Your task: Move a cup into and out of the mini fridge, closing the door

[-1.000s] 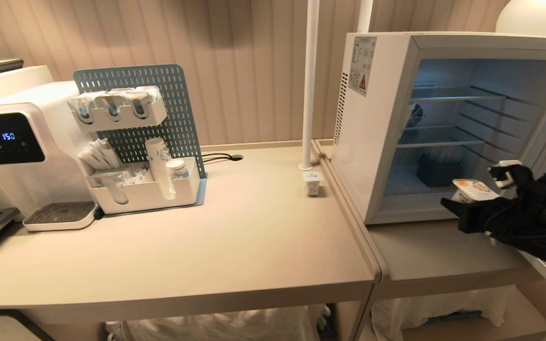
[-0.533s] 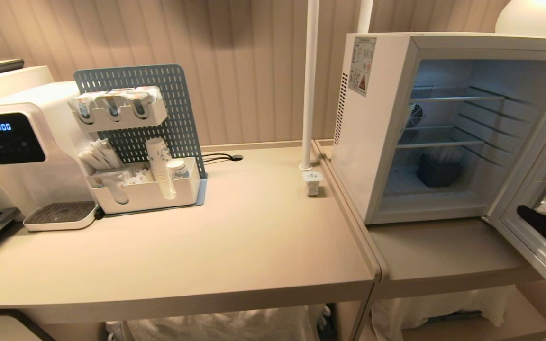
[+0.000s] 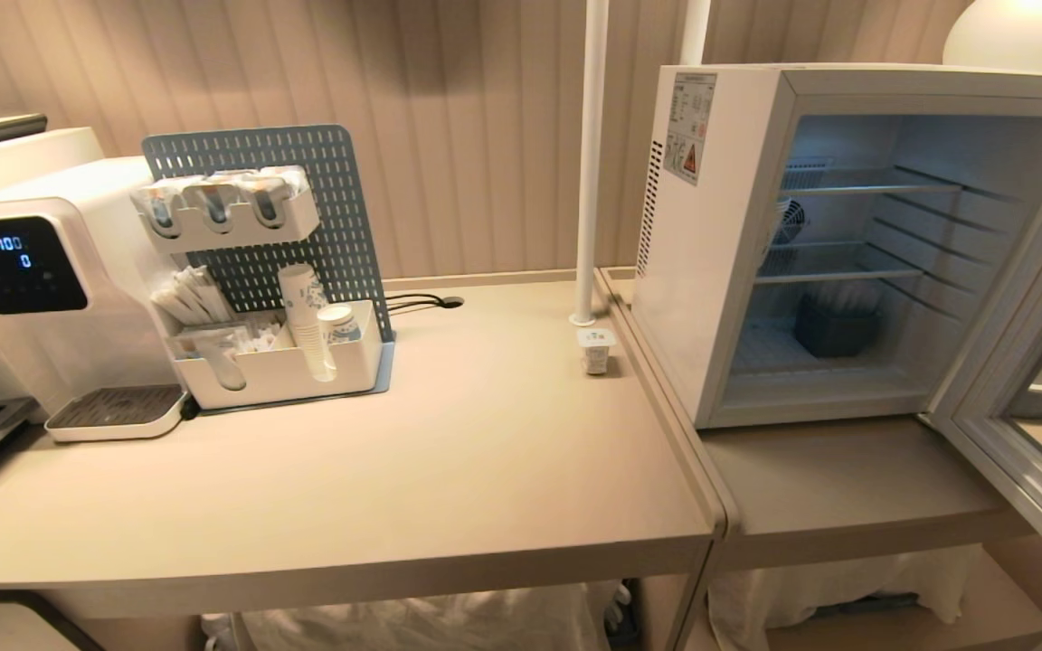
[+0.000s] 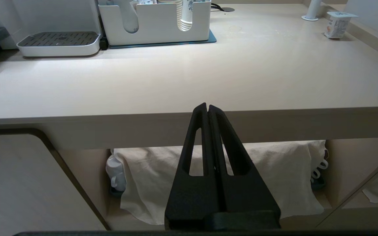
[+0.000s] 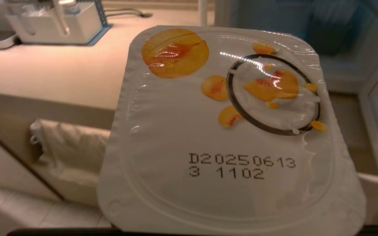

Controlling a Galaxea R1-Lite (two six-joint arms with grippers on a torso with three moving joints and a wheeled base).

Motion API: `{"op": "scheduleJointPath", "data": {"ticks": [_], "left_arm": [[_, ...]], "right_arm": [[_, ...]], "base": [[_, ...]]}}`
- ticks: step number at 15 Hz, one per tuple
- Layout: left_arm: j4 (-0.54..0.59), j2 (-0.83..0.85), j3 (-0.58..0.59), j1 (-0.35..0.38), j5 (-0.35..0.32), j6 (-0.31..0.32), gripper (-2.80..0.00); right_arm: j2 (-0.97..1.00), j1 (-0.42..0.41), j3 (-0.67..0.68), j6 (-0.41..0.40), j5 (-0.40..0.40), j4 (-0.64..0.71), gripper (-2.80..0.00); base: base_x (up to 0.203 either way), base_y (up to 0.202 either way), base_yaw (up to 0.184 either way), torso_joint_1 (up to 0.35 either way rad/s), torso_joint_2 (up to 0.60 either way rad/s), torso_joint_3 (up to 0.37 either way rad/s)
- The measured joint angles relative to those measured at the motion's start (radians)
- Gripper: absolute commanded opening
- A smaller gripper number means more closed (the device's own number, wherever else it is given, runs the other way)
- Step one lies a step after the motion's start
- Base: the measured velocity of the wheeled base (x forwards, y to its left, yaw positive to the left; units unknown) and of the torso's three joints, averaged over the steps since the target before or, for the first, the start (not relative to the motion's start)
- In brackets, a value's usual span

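L gripper [image 4: 207, 108] is seen parked below the front edge of the table [image 3: 485, 470], fingers pressed together, nothing between them. R gripper isn't caught in the head view. In the R wrist view the cup [image 5: 228, 131] is seen close up, carried clear of any surface w/ its lid tilted; the foil lid is printed w/ orange-yellow fruit pics and a date code. It's pinched by the R gripper, whose fingers are hidden under the lid. The cup is held outside the mini fridge [image 3: 711, 253], in front of the opening, w/ the table edge off to one side. The door [image 3: 1027, 479] is swung wide open on the R. A second tub [image 3: 595, 348] is stood on the table, just beside the fridge's L wall, near a white pole [image 3: 589, 163].
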Motion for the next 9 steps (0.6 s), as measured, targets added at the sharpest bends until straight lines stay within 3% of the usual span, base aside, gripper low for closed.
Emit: {"op": "scheduleJointPath", "data": {"ticks": [2, 4, 9], "left_arm": [[0.000, 0.000, 0.000, 0.000, 0.000, 0.000, -2.80], [0.000, 0.000, 0.000, 0.000, 0.000, 0.000, -2.80], [0.000, 0.000, 0.000, 0.000, 0.000, 0.000, -2.80]], "right_arm": [[-0.144, 0.018, -0.002, 0.021, -0.014, 0.138, -2.80], [-0.228, 0.026, 0.027, 0.060, -0.075, 0.159, -2.80], [-0.284, 0.029, 0.327, 0.069, -0.167, -0.237, -2.80]], "base": [[0.000, 0.000, 0.000, 0.000, 0.00, 0.000], [0.000, 0.000, 0.000, 0.000, 0.00, 0.000], [0.000, 0.000, 0.000, 0.000, 0.00, 0.000]]}}
